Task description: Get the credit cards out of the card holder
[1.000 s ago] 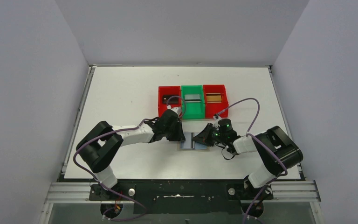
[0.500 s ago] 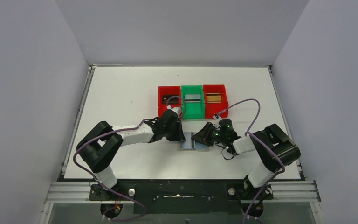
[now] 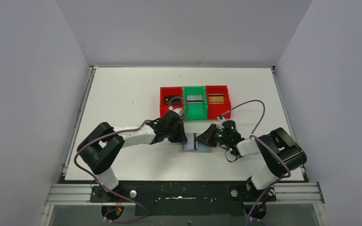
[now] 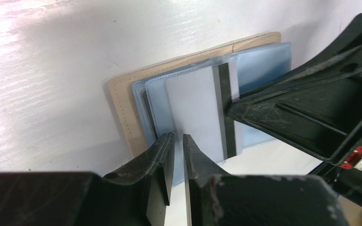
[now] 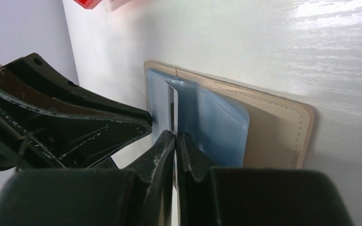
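Okay, I've got the card holder (image 3: 197,147) lying open and flat on the table (image 3: 122,94), just in front of the row of bins, with both arms meeting over it. On my left wrist feed the beige cover (image 4: 120,108) is down against the table and the light blue sleeves are fanned on top of it.

Left claw (image 4: 178,137) is at the holder's near-left edge, fingers almost together with only a sliver between them. From here it looks clenched on the edge of a blue sleeve, pinning the holder in place.

Right claw (image 5: 175,135) comes in from the opposite side, and I read it as clamped on the credit card (image 4: 193,108), a pale one with a dark stripe along one edge. The fingertips sit right on that striped edge. On the right wrist feed the same card shows edge-on as a thin line running from the fingertips up into the blue sleeves. So it is partly out of its pocket, part of it tucked in.

The two claws are very near each other, tips almost facing across the card.

Back in the bins: a dark card (image 3: 172,100) in the left red bin (image 3: 162,107), a silver-grey card (image 3: 195,98) in the green bin (image 3: 195,113), a gold-brown card (image 3: 216,99) in the right red bin (image 3: 226,106)
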